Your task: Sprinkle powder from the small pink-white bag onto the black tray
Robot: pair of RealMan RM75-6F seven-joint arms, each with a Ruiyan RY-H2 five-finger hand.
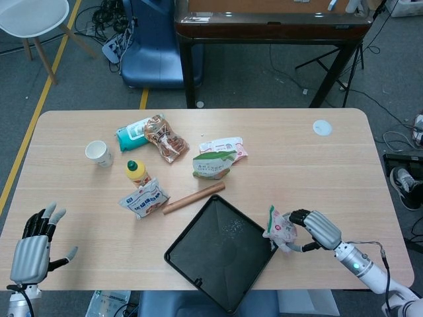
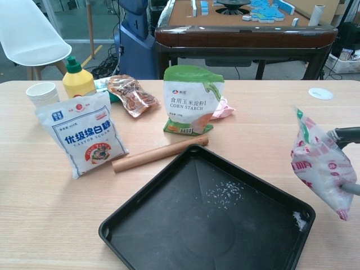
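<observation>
Right robot hand (image 1: 316,229) pinched the pink-white bag (image 2: 320,170) just off the black tray (image 1: 198,264), near the counter's front edge; you should bring it over the tray's middle before tipping.

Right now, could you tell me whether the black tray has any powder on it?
Yes: the black tray carries a scatter of white specks near its middle and a patch in its right corner.

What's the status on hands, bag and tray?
Left hand open, idle. Right hand holds pink-white bag beside black tray. Powder on tray. Nothing obstructing.
</observation>
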